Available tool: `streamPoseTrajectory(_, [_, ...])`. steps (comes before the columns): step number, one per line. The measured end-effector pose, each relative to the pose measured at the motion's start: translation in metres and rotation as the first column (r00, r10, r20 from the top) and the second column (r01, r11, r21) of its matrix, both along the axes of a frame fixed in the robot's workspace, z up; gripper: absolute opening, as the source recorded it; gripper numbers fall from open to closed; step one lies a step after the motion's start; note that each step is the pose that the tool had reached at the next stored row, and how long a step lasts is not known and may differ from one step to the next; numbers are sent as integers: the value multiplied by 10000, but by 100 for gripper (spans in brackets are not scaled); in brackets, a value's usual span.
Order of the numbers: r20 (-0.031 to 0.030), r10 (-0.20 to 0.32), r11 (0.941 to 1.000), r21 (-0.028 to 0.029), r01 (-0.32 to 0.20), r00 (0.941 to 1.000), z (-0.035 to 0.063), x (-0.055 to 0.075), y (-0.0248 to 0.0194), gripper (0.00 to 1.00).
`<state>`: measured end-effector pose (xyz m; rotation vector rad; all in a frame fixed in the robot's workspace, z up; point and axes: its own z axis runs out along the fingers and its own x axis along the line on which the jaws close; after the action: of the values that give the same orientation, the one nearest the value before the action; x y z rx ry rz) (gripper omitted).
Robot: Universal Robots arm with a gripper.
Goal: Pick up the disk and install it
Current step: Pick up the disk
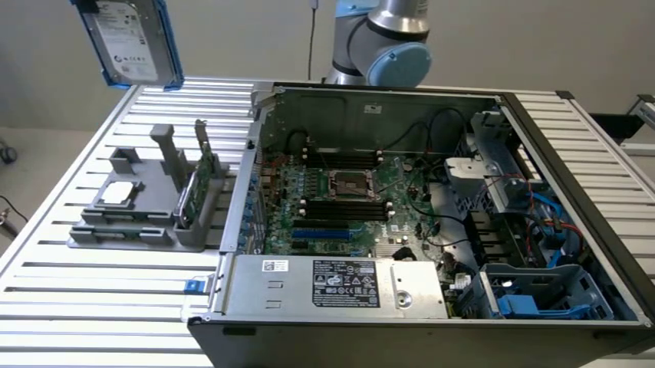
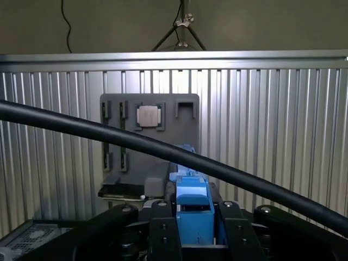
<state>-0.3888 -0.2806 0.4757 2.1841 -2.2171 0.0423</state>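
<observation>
A slatted metal table (image 1: 61, 307) is seen under everything. On it, at the exterior view's left, a grey fixture (image 1: 138, 222) is set. A small square silver chip (image 1: 118, 193) lies flat in one recess, and a thin green circuit card (image 1: 196, 180) stands on edge in a slot beside it. An open computer case (image 1: 379, 115) is placed just beside the fixture, taking up the centre and right of the frame. Inside it a motherboard (image 1: 348, 192) is laid flat, a power supply (image 1: 333, 287) with a printed label is mounted along the near edge, and a blue-fitted drive bay (image 1: 538, 295) is seen in the lower right corner. In the wrist view a black cable (image 2: 228, 171) is slung across in front of the fixture — part of it is hidden. The disk (image 1: 128, 34) is held high in the upper left of the exterior view, clear of the table, its label face visible. The gripper (image 2: 194, 234) is clamped on its blue carrier (image 2: 193, 201) — a black finger (image 2: 163, 236) is pressed at each side. The arm (image 1: 394, 46) is seen behind the case, at the top centre.
</observation>
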Motion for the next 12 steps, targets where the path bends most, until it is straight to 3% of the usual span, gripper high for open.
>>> streamPoseTrajectory(5, [-47, 0, 10000, 0, 0, 10000, 185, 225, -65, 33])
streamPoseTrajectory(12, [-91, 0, 10000, 0, 0, 10000, 291, 545, -170, 33])
